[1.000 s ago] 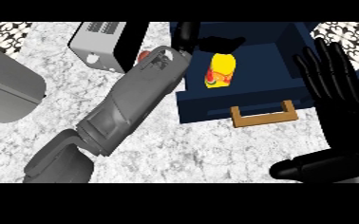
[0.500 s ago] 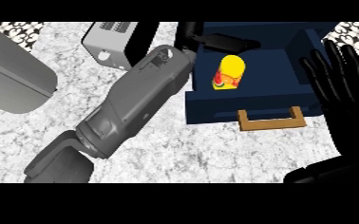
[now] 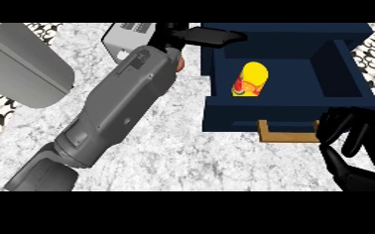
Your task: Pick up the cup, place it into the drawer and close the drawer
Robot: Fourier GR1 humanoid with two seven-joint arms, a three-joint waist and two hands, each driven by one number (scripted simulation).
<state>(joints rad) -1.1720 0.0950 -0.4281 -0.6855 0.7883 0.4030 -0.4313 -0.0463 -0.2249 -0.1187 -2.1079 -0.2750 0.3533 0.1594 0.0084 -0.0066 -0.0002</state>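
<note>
The yellow cup (image 3: 253, 78) with red markings stands upright inside the open navy drawer (image 3: 341, 74). My left hand (image 3: 217, 35) hovers at the drawer's back left corner, fingers straight and open, apart from the cup. Its grey forearm runs down to the lower left. My right hand (image 3: 347, 138) is at the lower right, fingers relaxed. It is just right of the drawer's wooden handle (image 3: 287, 132), by the drawer front.
A white and grey appliance (image 3: 130, 37) stands at the back, partly behind my left forearm. A large grey rounded object (image 3: 29, 69) fills the left edge. The counter (image 3: 190, 153) is speckled marble.
The cup stands free in the drawer and my left hand has drawn slightly back from it. My right hand has dropped from beside the drawer to its front, next to the handle.
</note>
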